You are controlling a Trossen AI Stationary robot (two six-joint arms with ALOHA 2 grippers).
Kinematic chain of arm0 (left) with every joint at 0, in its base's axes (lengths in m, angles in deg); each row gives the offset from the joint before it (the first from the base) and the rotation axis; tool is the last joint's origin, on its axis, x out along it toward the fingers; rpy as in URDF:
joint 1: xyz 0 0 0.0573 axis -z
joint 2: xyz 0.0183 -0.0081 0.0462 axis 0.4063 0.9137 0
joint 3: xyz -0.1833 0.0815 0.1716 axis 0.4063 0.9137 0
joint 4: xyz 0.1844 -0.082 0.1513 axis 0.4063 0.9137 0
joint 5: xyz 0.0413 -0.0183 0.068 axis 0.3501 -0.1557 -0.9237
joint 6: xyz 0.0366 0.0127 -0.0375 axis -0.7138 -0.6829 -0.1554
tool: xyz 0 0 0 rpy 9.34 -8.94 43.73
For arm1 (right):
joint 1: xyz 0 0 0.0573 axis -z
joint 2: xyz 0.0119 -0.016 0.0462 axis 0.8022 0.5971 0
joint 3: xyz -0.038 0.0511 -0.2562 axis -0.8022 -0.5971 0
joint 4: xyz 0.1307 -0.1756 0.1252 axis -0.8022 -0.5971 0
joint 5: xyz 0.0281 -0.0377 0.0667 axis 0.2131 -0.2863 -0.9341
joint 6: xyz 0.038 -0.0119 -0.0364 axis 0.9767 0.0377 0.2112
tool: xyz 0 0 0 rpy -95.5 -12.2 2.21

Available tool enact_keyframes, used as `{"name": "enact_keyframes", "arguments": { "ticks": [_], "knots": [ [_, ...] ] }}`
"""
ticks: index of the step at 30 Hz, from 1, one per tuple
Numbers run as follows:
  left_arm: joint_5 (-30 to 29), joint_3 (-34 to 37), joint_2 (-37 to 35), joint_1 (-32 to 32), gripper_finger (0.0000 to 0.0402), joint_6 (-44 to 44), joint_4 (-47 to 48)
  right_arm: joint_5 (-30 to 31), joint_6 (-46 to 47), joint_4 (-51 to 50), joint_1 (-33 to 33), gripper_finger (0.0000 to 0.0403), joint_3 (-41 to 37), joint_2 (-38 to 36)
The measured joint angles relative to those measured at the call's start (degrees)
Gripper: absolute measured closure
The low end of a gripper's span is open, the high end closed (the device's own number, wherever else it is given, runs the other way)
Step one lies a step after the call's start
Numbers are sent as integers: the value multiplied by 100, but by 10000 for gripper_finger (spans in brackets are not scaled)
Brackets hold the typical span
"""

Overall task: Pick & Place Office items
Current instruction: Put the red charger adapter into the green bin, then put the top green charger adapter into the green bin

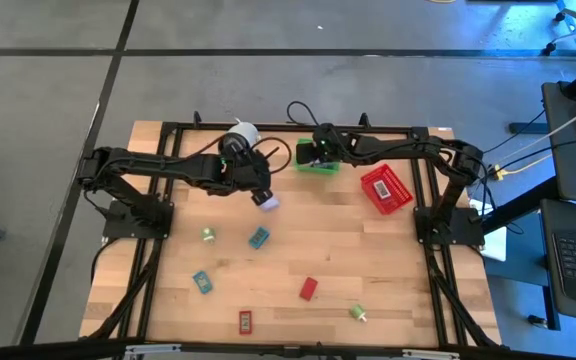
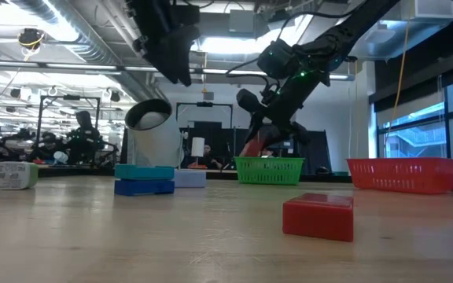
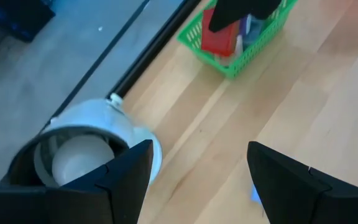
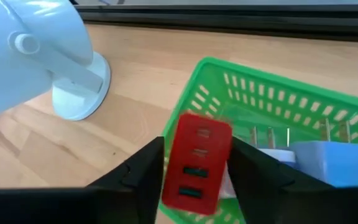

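So the right claw [image 4: 194, 171] is hanging over the near edge of the green basket [image 4: 328, 118], with a red block [image 4: 196, 165] between its fingers. The fingers look parted around the block, so I can't tell if they're gripping it or have let go. Its long axis runs along the fingers, pointing down into the basket. The left claw [image 3: 197, 180] is spread open and empty, hovering by the white desk lamp.

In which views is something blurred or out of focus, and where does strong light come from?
Low view: the red block up close looks soft, and bright windows glare at the right. Left wrist view: the dark fingers and the white desk lamp are blurred. Right wrist view: the red piece between the fingers is blurred. High view: even light, no hard shadows.
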Motion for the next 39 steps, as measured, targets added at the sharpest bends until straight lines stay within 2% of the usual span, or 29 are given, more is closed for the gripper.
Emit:
{"name": "enact_keyframes", "arguments": {
  "ticks": [4,7,12,16,21,26,30,34,39],
  "knots": [
    [210,0,-2,14,145,325,249,-43,-2,0,0,200,0,0],
    [642,0,0,40,145,642,562,-275,-101,-1,15,180,0,-6],
    [1560,1,0,227,145,943,1705,-850,-458,-23,137,162,0,-188],
    [1831,118,0,517,145,1453,2652,-1110,-666,-156,237,161,0,-472],
    [1887,606,0,915,145,3124,2929,-1151,-981,-557,259,165,0,-909],
    [2628,1144,0,1168,145,4648,2687,-1402,-1203,-822,249,165,2,-1314],
    [3102,1404,0,1311,145,6309,2716,-1696,-1207,-880,240,165,2,-1570],
    [3097,1540,0,1507,145,7669,2667,-1958,-1233,-879,240,165,2,-1702],
    [3036,1717,0,1745,145,8640,2387,-2267,-1357,-895,240,165,2,-1752]
  ]
}}
